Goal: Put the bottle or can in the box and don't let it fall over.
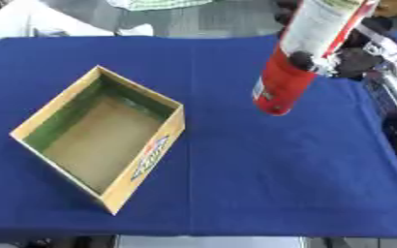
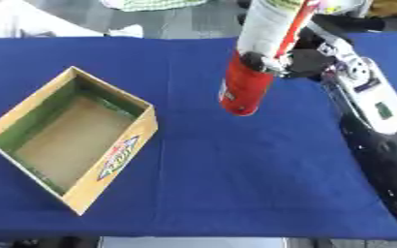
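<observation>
A tall can [image 1: 299, 58], red at the bottom with a white label higher up, hangs tilted above the blue table, its base over the cloth at the right of centre. My right hand [image 2: 299, 60] comes in from the upper right and is shut on the can, fingers curled round its middle. An open cardboard box [image 1: 100, 138] with green inner walls and a logo on its side lies on the left half of the table, empty and well apart from the can. My left hand is in no view.
A blue cloth [image 1: 261, 169] covers the table. My right arm [image 2: 367, 101] runs along the right edge. Beyond the far edge lie white objects [image 1: 32, 22] and a checked cloth [image 1: 155, 4] on a grey floor.
</observation>
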{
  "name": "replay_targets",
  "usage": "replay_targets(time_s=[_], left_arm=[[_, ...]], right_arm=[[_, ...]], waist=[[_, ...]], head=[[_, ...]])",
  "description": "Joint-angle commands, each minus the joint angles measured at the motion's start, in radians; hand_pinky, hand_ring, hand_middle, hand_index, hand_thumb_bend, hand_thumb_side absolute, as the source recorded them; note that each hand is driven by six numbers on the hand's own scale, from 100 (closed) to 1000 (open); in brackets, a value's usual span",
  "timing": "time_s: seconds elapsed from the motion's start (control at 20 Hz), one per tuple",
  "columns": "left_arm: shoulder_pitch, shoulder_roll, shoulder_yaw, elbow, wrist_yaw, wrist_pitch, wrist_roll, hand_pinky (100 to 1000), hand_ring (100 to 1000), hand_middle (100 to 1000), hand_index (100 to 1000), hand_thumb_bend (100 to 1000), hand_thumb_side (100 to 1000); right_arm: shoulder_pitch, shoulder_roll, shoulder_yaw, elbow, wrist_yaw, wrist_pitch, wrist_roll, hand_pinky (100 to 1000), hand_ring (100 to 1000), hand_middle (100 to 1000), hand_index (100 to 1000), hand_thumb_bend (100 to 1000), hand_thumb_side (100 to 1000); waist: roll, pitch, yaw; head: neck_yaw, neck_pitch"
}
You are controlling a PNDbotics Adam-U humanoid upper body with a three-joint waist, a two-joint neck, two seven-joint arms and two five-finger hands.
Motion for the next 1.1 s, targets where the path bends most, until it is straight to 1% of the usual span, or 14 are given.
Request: replay_targets(time_s=[0.05, 0.2, 0.35, 0.6, 0.85, 1.0, 1.05, 1.1], left_arm=[[-0.005, 0.023, 0.001, -0.012, -0.005, -0.001, -0.004, 713, 1000, 920, 858, 486, 901], [-0.005, 0.022, 0.001, -0.012, -0.004, -0.001, -0.004, 713, 1000, 920, 858, 486, 900], [-0.005, 0.020, -0.001, -0.011, -0.004, 0.000, -0.004, 713, 1000, 919, 858, 487, 900], [-0.008, 0.021, -0.001, -0.011, -0.003, 0.000, -0.003, 713, 1000, 917, 857, 489, 898], [-0.012, 0.020, -0.004, -0.011, -0.001, 0.001, -0.004, 713, 1000, 916, 857, 490, 897], [-0.016, 0.019, -0.006, -0.011, 0.000, 0.002, -0.004, 713, 1000, 916, 857, 491, 896], [-0.017, 0.019, -0.006, -0.011, 0.000, 0.002, -0.004, 713, 1000, 916, 857, 492, 895], [-0.018, 0.018, -0.006, -0.011, 0.000, 0.002, -0.003, 713, 1000, 916, 857, 492, 895]], right_arm=[[-0.084, 0.028, 0.028, -0.034, 0.012, 0.050, -0.011, 930, 1000, 1000, 438, 460, 218], [-0.173, 0.091, 0.057, -0.029, 0.028, 0.100, -0.014, 928, 1000, 1000, 438, 467, 219], [-0.259, 0.166, 0.084, 0.008, 0.060, 0.149, -0.023, 926, 1000, 1000, 436, 469, 218], [-0.366, 0.268, 0.119, 0.082, 0.122, 0.202, -0.026, 922, 1000, 1000, 435, 474, 218], [-0.438, 0.363, 0.153, 0.138, 0.198, 0.234, -0.016, 920, 1000, 1000, 433, 477, 216], [-0.461, 0.418, 0.168, 0.166, 0.250, 0.242, -0.013, 919, 1000, 1000, 434, 479, 216], [-0.466, 0.437, 0.172, 0.176, 0.269, 0.241, -0.012, 919, 1000, 1000, 435, 487, 194], [-0.469, 0.454, 0.175, 0.187, 0.289, 0.239, -0.013, 919, 1000, 1000, 435, 480, 215]], waist=[[-0.001, -0.020, 0.004], [-0.002, -0.023, 0.007], [-0.003, -0.024, 0.013], [-0.002, -0.025, 0.022], [-0.002, -0.026, 0.030], [-0.002, -0.026, 0.037], [-0.001, -0.026, 0.040], [-0.001, -0.026, 0.042]], head=[[-0.005, 0.006], [-0.007, 0.006], [-0.012, 0.006], [-0.018, 0.006], [-0.030, 0.006], [-0.039, 0.006], [-0.044, 0.006], [-0.047, 0.006]])
